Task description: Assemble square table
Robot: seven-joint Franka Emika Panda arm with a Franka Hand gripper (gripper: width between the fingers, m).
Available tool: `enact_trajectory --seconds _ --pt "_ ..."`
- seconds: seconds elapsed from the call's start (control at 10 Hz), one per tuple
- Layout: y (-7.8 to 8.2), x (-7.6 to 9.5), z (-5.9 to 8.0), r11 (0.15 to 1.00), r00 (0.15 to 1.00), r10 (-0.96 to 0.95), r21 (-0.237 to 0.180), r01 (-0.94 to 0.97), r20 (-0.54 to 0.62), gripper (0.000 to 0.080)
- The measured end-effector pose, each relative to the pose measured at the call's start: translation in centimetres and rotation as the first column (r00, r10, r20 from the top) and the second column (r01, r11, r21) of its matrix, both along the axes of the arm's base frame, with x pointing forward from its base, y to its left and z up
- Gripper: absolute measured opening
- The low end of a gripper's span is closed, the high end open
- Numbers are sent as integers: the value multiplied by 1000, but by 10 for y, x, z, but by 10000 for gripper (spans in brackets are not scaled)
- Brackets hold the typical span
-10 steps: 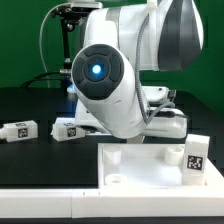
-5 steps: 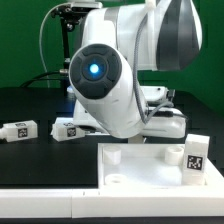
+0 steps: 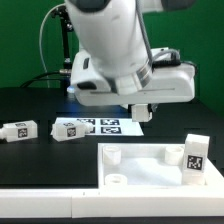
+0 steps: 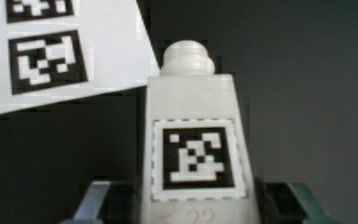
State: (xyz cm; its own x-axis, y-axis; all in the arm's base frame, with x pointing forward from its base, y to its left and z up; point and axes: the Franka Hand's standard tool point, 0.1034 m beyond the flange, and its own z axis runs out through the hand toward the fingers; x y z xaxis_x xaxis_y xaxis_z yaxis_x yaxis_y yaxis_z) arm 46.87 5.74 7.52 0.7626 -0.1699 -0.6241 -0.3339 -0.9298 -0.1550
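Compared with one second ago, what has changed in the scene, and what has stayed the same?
The arm swung up and aside, uncovering the marker board in the exterior view. The gripper holds a leg; it gripped it just now. The two lying legs, the table top and its standing leg stayed.

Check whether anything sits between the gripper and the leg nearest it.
Nothing visible does. In the wrist view the leg sits between the fingers of the gripper; the marker board lies beside it, not in between.
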Motion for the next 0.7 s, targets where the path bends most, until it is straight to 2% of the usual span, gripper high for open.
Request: enact_trajectory --seconds 0.2,0.3,0.4,0.5,0.6,0.7 --pt "-2 9 1 999 993 -12 -37 17 118 285" --pt "-7 18 21 1000 987 5 -25 -1 164 285" --pt "-18 44 49 1000 969 16 -21 -12 248 285" --pt "-25 63 61 1000 954 6 -28 3 301 285" --pt "-25 70 55 997 918 4 -66 25 396 285" --pt "-25 65 54 995 894 6 -88 37 448 285"
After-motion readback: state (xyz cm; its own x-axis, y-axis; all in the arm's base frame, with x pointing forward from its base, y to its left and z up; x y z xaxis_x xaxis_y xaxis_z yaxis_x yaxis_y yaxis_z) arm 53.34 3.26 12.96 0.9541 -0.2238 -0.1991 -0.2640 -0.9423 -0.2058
